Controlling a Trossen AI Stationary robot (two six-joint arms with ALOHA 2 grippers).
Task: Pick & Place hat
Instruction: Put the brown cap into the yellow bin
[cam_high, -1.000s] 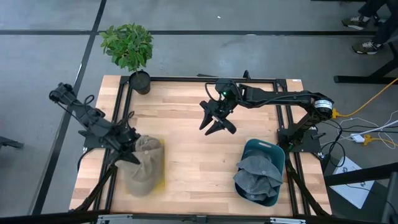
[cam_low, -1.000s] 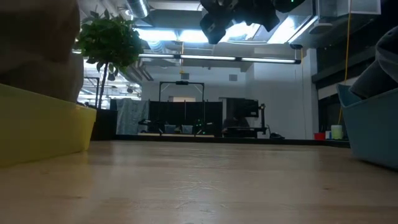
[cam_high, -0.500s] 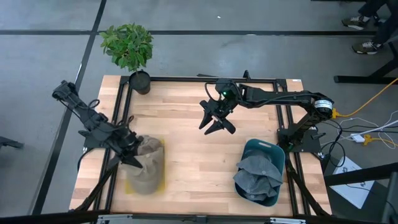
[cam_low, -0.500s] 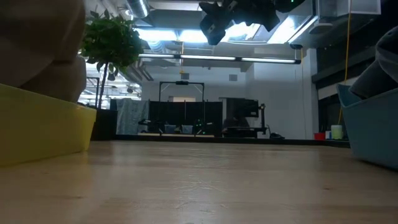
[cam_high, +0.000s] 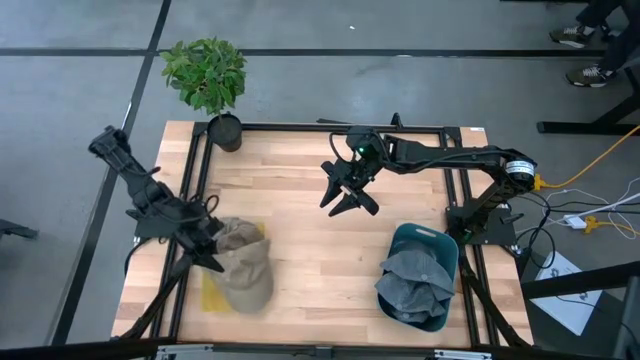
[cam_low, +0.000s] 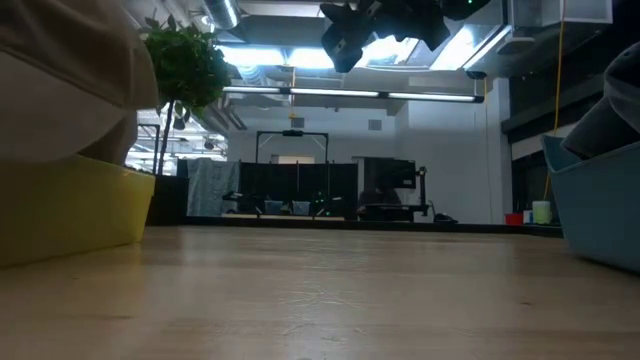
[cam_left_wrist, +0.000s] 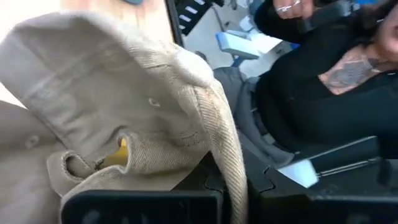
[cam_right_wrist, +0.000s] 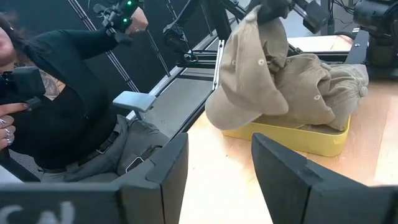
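Left tool (cam_high: 212, 250) is pinching a tan hat (cam_high: 243, 272), which hangs from it just above a yellow tray (cam_right_wrist: 292, 138) holding more tan hats. Farther across the tabletop (cam_high: 300, 250), right tool (cam_high: 343, 200) hovers with its fingers spread. Beyond it, a blue bin (cam_high: 437, 243) holds a grey hat (cam_high: 410, 283).

No readable text, labels, brands or numbers in any view. Partial pale characters on the right wrist's own dark housing are cut off at the frame edge, illegible.
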